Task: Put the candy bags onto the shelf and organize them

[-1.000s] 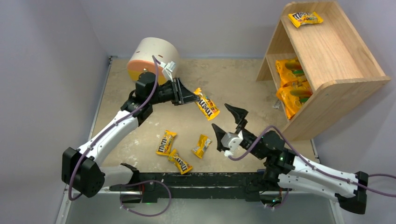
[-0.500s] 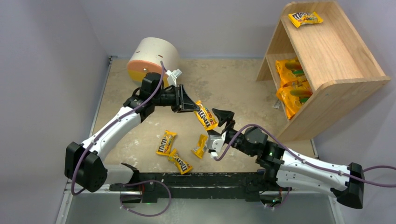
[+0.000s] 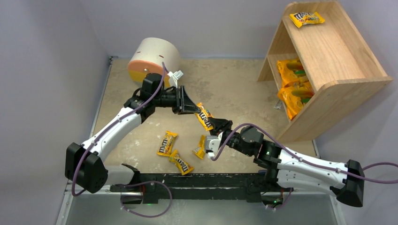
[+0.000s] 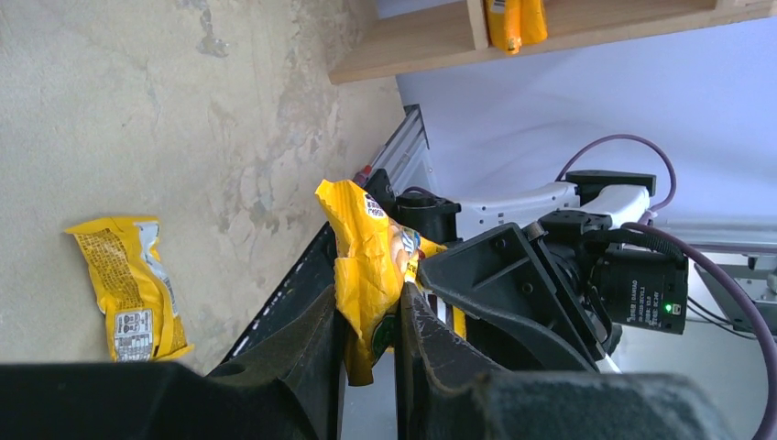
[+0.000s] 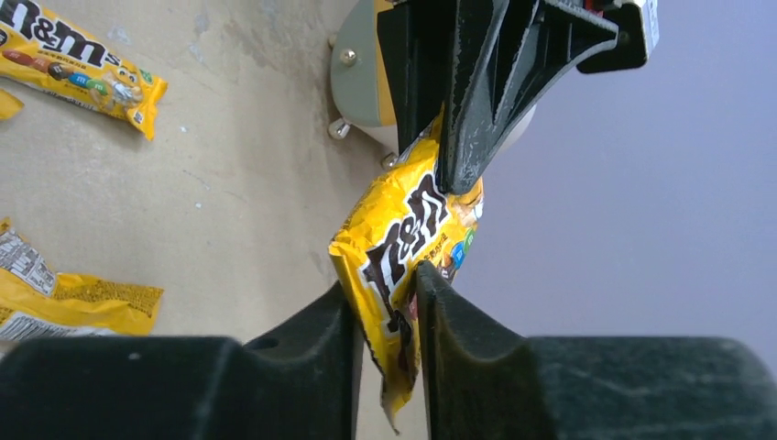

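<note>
From above, the M&M's packet (image 3: pixel 205 117) hangs over the middle of the table (image 3: pixel 234 79) between left gripper (image 3: pixel 194 108) and right gripper (image 3: pixel 219 125); the left wrist view shows fingers (image 4: pixel 311 353) pinching one end, and the right wrist view shows fingers (image 5: pixel 307 344) pinching the other, so pulling apart before either lets go could tear or drop it.

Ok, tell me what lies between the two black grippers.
A small yellow M&M's packet bridges them: the left gripper pinches one end, the right gripper the other, clearest in the top view.

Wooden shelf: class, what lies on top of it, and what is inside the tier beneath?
One yellow M&M's packet lies on top of the shelf. Inside, two orange bags show at the open side; the top hides whatever lies deeper.
</note>
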Controlling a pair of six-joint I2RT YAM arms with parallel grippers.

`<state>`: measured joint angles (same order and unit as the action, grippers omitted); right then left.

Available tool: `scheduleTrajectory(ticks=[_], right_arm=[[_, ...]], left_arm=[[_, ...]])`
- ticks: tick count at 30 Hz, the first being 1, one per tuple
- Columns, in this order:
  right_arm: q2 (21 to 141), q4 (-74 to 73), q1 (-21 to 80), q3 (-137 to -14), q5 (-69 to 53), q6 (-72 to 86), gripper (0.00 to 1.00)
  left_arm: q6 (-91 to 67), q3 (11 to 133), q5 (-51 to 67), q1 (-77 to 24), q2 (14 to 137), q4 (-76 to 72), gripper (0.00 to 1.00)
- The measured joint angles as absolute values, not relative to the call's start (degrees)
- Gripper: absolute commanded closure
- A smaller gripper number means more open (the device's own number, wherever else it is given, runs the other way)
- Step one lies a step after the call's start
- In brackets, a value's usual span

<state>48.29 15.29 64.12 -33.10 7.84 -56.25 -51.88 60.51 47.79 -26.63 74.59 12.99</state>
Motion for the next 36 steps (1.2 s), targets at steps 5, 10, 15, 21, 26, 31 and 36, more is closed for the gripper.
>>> scheduleTrajectory(ticks=[5, 10, 15, 21, 26, 31, 36], right_arm=[[48.2, 15.3, 64.1, -33.1, 6.5, -55.8, 0.93], [48.7, 14.1, 64.1, -34.6, 6.0, -54.4, 1.00], [50.3, 10.5, 64.1, -40.3, 8.9, -48.6, 1.00], [50.1, 7.2, 64.1, -51.1, 20.9, -41.9, 1.00], [50.5, 8.8, 63.4, -58.9, 32.2, -41.3, 1.00], [57.1, 10.4, 56.3, -70.5, 38.7, -43.5, 1.00], [70.4, 7.0, 39.9, -87.2, 41.5, -45.0, 1.00]], left_arm=[[-51.9, 59.9, 48.0, -26.6, 74.6, 13.0, 1.00], [-51.4, 59.5, 49.1, -26.6, 75.1, 12.7, 0.30], [-48.2, 59.6, 45.8, -26.6, 74.3, 13.9, 0.14], [-43.8, 59.5, 25.3, -26.6, 63.0, 20.5, 0.10], [-42.8, 57.8, 3.9, -26.6, 49.3, 25.3, 0.08], [-42.4, 54.6, -6.8, -26.4, 42.5, 27.4, 0.06], [-42.1, 54.4, -9.9, -26.4, 46.3, 29.1, 0.05]])
